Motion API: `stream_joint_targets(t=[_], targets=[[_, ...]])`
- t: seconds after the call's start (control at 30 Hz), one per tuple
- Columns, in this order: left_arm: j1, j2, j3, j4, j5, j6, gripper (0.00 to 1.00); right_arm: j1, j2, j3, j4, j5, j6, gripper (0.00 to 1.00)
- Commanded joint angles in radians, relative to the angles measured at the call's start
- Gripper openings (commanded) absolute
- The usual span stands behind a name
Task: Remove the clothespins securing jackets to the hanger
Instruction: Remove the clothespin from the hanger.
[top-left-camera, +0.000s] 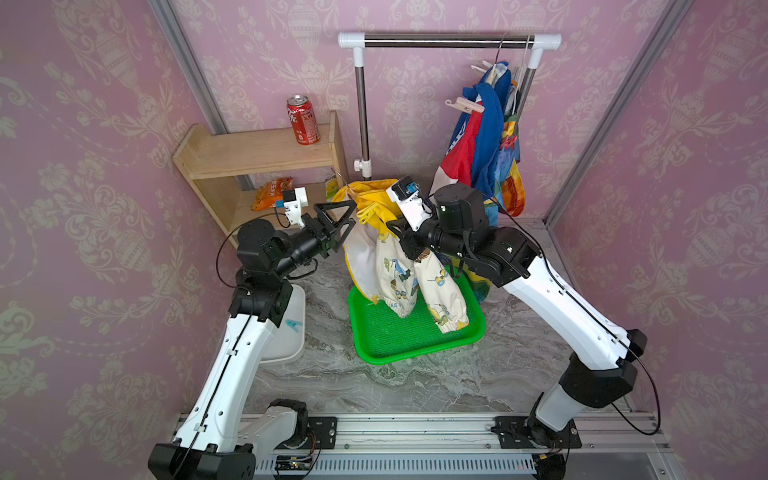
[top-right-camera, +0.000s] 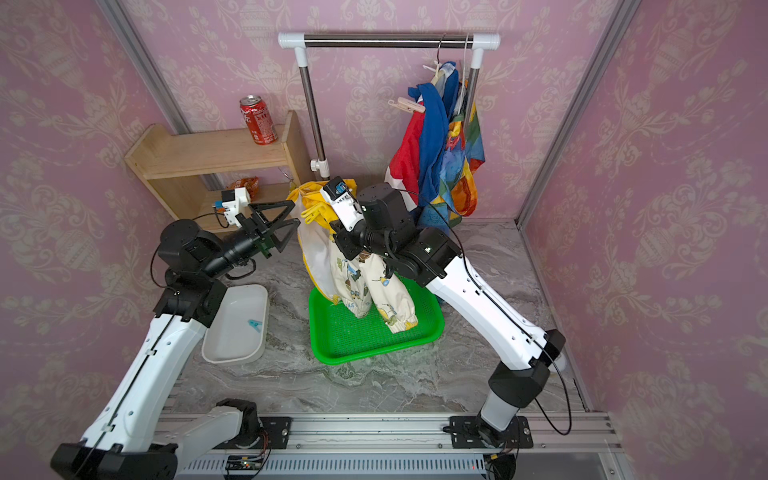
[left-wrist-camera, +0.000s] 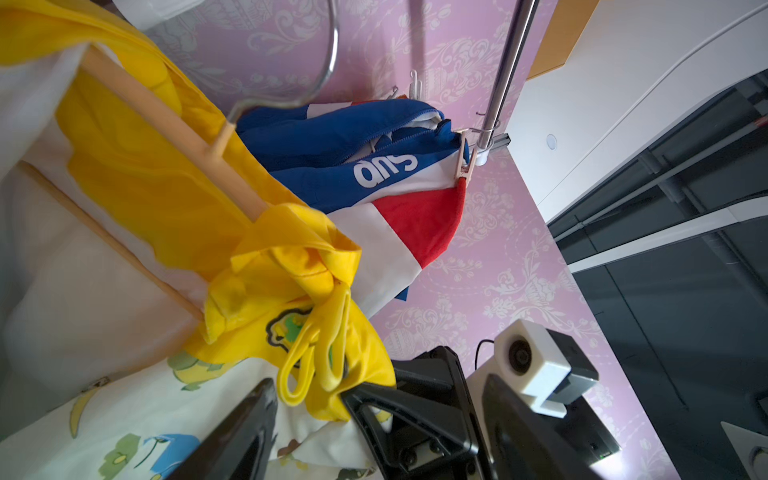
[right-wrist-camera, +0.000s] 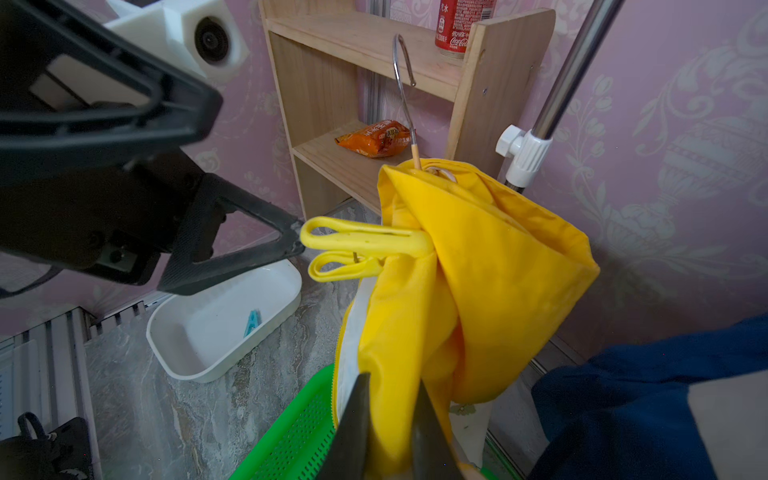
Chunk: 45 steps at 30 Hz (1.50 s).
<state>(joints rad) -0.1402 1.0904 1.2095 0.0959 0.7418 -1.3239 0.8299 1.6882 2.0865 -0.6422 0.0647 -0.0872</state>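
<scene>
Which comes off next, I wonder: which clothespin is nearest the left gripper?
The yellow clothespin on the yellow jacket, at the left gripper. The pink-beige clothespin hangs at the rack; the light blue clothespin lies in the white bin.

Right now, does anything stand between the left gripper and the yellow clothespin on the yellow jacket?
Nothing visible does. The open left gripper directly faces the handles of the yellow clothespin; the yellow jacket lies behind the pin.

Overhead pair; wrists near yellow jacket
</scene>
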Motion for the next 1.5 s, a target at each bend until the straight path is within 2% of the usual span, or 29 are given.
stream_joint_targets(t=[0.0, 0.2, 0.5, 0.7, 0.87, 1.2, 1.47], targets=[[-0.017, 0.004, -0.017, -0.095, -0.056, 0.070, 0.76, -0.002, -0.009, 0.072, 0.117, 0.053, -0.034, 0.00], [-0.021, -0.006, -0.030, -0.149, -0.102, 0.123, 0.77, -0.003, -0.006, 0.088, 0.117, 0.027, -0.023, 0.00], [-0.042, 0.049, -0.064, 0.070, -0.113, 0.021, 0.72, 0.001, -0.008, 0.072, 0.084, 0.024, -0.001, 0.00], [-0.050, 0.032, -0.094, 0.188, -0.133, -0.043, 0.70, 0.002, -0.017, 0.052, 0.076, 0.044, -0.002, 0.00], [-0.052, 0.009, -0.101, 0.154, -0.154, -0.030, 0.68, 0.004, -0.020, 0.055, 0.061, 0.031, 0.008, 0.00], [-0.082, 0.048, -0.098, 0.195, -0.140, -0.058, 0.62, 0.028, -0.018, 0.067, 0.049, 0.028, 0.012, 0.00], [-0.084, 0.042, -0.088, 0.176, -0.134, -0.046, 0.44, 0.040, -0.004, 0.080, 0.042, 0.063, 0.004, 0.00]])
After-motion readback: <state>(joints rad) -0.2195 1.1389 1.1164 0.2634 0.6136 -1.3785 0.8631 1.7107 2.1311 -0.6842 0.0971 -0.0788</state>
